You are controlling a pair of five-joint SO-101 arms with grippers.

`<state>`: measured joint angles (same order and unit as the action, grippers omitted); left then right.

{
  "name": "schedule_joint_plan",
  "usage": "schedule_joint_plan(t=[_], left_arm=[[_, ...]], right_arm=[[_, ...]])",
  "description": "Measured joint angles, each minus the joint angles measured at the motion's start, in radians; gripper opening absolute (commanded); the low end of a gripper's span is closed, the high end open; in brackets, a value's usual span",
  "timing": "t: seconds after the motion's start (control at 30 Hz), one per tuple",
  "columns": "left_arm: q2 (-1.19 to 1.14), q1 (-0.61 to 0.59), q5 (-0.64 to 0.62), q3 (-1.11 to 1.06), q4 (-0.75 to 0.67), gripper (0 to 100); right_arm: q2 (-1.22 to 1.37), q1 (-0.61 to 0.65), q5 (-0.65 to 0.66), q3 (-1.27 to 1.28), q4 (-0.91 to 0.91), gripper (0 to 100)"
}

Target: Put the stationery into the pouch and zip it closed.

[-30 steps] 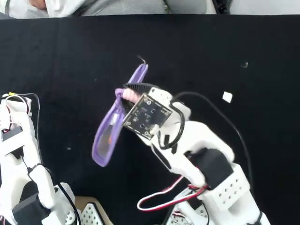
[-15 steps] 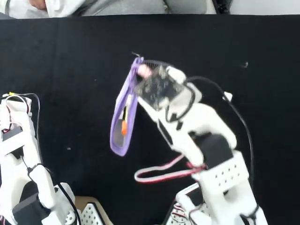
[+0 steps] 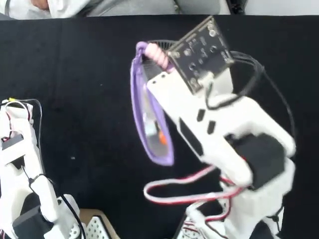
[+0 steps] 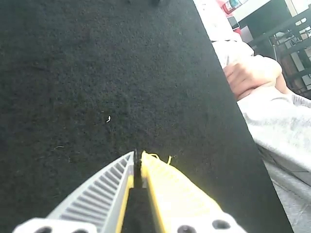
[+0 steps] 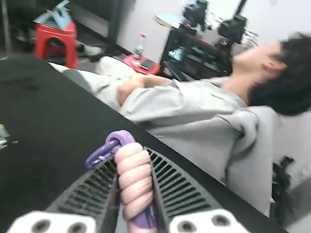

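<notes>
High view — right jaws, clamped on the pouch [image 3: 152,124], have raised it; left jaws closed.

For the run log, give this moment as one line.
right gripper: shut on pink strap, pouch hanging, orange item inside | left gripper: shut, empty, over table

"What is everything set on?"
"A flat table covered in black felt [image 3: 70,64], running to the far edge."
"Anything lying on it?"
"A tiny pale fleck [image 3: 73,158], left of centre, towards the near side."
</notes>
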<state>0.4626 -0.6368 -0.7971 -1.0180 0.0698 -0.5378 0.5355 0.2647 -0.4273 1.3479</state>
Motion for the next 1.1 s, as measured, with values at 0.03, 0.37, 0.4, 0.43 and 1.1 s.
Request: schedule_joint_plan(t=[0.03, 0.37, 0.4, 0.43, 1.1], left_arm=[[0.0, 0.0, 0.0, 0.0, 0.0, 3], [0.0, 0.0, 0.0, 0.0, 0.0, 3], [0.0, 0.0, 0.0, 0.0, 0.0, 3], [0.0, 0.0, 0.0, 0.0, 0.0, 3], [0.025, 0.269, 0.272, 0.012, 0.118, 3]], right_arm=[[0.015, 0.006, 0.0, -0.035, 0.037, 1.1], [0.098, 0.018, -0.126, 0.009, 0.115, 1.1], [0.103, 0.018, -0.126, 0.043, 0.091, 1.1], [0.104, 0.018, -0.127, 0.081, 0.063, 1.1], [0.104, 0.015, -0.124, 0.422, -0.358, 1.1]])
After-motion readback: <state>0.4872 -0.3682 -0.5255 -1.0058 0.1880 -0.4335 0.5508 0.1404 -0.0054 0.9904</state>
